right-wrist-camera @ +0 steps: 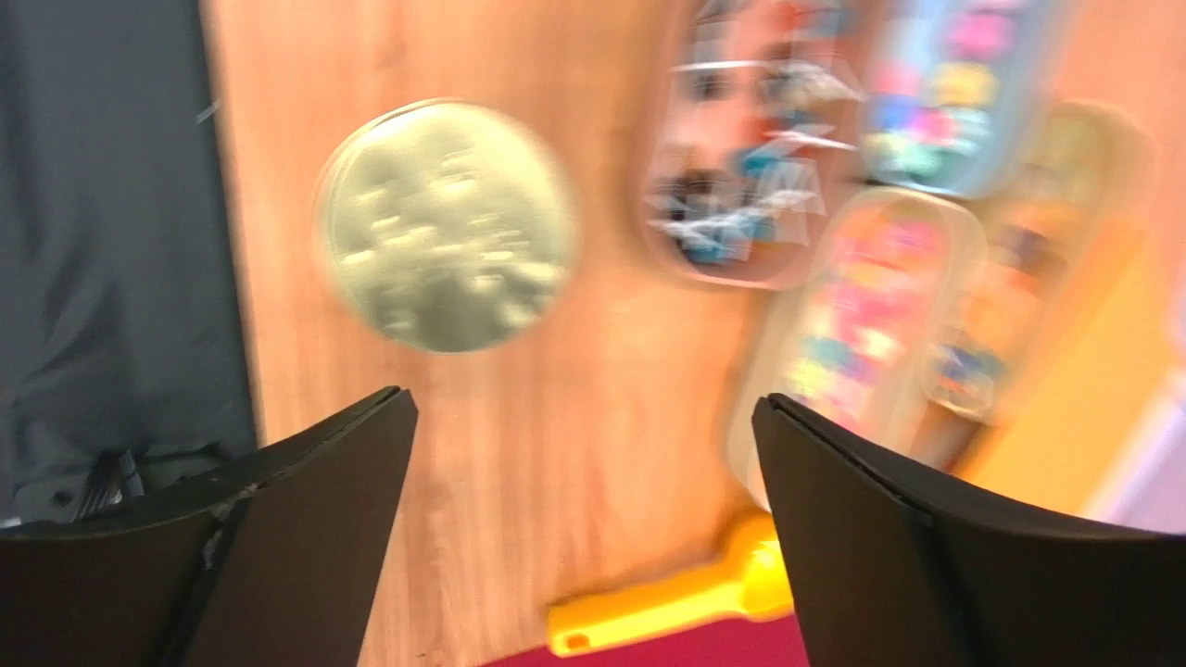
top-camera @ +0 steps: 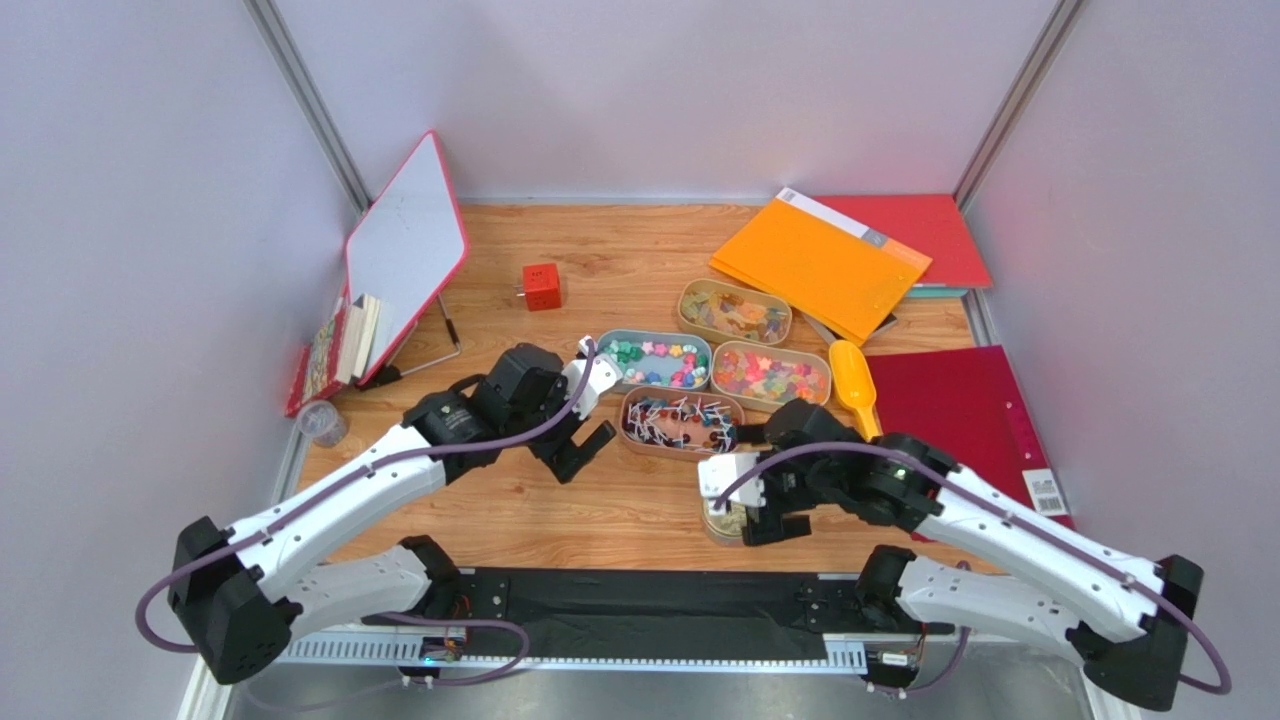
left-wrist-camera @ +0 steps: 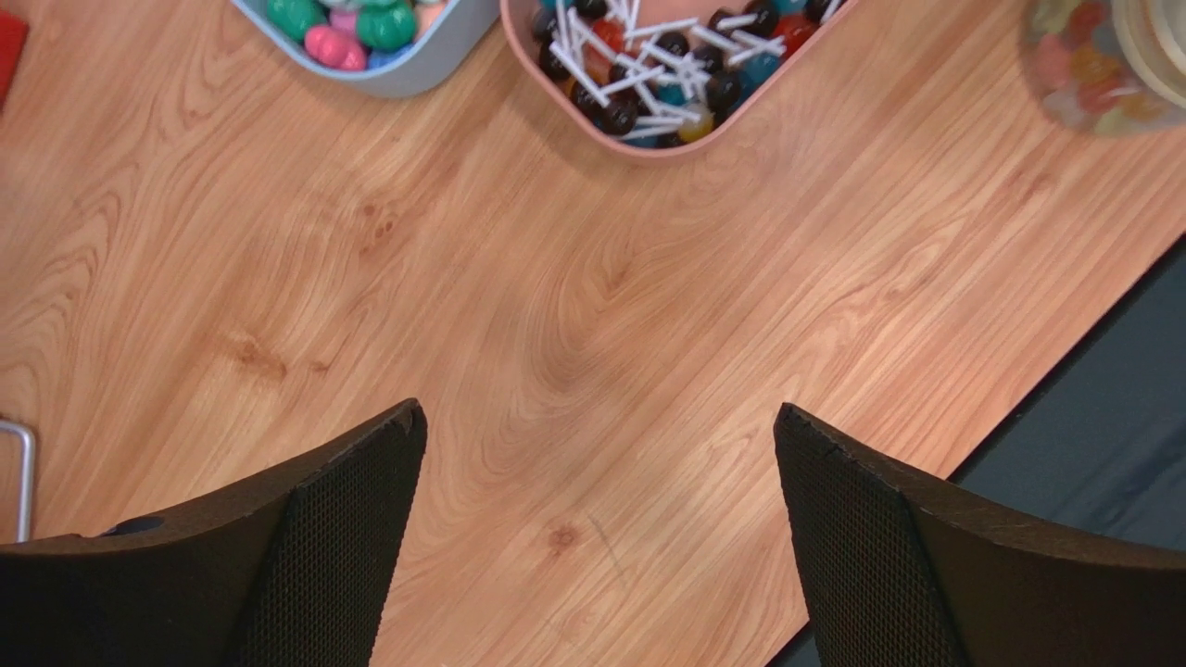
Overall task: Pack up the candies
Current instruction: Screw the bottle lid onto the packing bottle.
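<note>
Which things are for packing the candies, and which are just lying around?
For the job: pink, green and blue candies; white-stick candies; yellow-orange gummies; red-orange-green gummies.

Just lying about: small red cube; flat orange folder; red-framed white board; dark red folder.

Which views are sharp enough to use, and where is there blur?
Top external: sharp, evenly lit, only soft shadows. Left wrist: crisp grain on the table; the jar in the corner is soft. Right wrist: motion blur smears the lid and the trays; only its own fingers are sharp.
</note>
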Motion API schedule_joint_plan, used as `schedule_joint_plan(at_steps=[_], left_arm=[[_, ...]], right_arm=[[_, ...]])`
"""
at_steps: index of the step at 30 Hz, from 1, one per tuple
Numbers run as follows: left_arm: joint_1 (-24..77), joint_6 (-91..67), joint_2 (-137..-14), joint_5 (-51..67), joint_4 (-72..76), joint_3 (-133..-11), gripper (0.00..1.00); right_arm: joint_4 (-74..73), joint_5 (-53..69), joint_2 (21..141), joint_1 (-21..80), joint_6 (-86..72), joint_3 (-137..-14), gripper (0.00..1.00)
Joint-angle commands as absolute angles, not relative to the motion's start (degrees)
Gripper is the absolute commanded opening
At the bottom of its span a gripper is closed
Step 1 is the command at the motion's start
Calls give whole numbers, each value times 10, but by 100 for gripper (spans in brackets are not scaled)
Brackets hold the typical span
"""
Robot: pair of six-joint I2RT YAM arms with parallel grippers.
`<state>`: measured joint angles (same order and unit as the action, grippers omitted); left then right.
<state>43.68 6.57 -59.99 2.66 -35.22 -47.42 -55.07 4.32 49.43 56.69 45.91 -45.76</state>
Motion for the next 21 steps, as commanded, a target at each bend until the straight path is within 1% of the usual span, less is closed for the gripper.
schedule_joint_plan(at_steps=[1,2,3,4,6,7,9,11,13,15,17,21], left_arm=[[480,38,-542,28,-277,-441,100],[503,38,-507,36,-246,-418,100],[517,37,-491,40,-212,-374,100],[532,34,-479,43,-156,-356,100],[552,4,-473,68,-110,-311,100],[552,-16,-474,95,-75,-297,100],[554,-32,-468,113,-32,-253,100],[561,-31,-477,118,-3,-243,99],[570,-11,-496,147,21,-241,100],[592,-1,-531,163,39,-232,100],[620,17,-575,204,61,-236,100],[683,48,-626,186,98,-227,99]], right_arm=[[-542,-104,473,545,325,-575,100],[-568,-80,475,510,323,-593,100],[-577,-45,478,414,323,-609,100],[-579,-49,484,370,320,-631,100],[-582,-85,493,300,333,-636,100],[-587,-90,491,290,349,-635,100],[-598,-88,484,288,349,-630,100],[-612,-76,472,287,324,-628,100],[-628,-51,462,282,316,-620,100],[-632,-49,443,280,317,-593,100],[-631,-37,436,280,320,-581,100],[-640,-10,439,280,315,-580,100]])
